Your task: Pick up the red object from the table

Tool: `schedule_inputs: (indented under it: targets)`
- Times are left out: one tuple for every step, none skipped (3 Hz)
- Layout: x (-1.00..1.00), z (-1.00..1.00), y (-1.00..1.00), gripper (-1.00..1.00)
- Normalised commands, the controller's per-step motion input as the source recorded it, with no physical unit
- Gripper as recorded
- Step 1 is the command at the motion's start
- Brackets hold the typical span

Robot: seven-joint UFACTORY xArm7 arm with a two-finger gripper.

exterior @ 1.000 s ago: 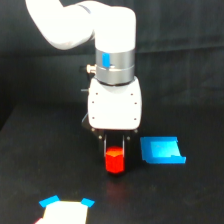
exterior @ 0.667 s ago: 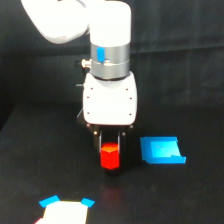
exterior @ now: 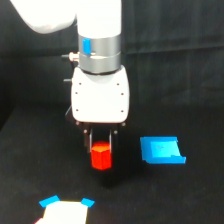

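The red object [exterior: 101, 156], a small red-orange faceted block, sits between the fingers of my gripper [exterior: 101, 150] in the exterior view. The jaws are closed on its sides. The block hangs a little above the black table [exterior: 30, 170], with dark surface showing under it. The white arm body [exterior: 100, 100] stands directly above it.
A flat blue piece [exterior: 161, 150] lies on the table to the exterior view's right of the gripper. A white piece with blue corners [exterior: 65, 207] lies at the bottom edge, to the exterior view's left. A black wrinkled cloth [exterior: 170, 40] forms the backdrop.
The arm has moved toward the exterior view's left and risen, carrying the red object with it. The blue piece has not moved.
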Motion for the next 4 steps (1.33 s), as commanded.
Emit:
schedule_inputs:
  targets:
    - [0.34,1.00,0.54,-1.00]
    - [0.51,1.00,0.05,-1.00]
    - [0.31,1.00,-0.06,-1.00]
    - [-0.05,0.67,0.32,-0.70]
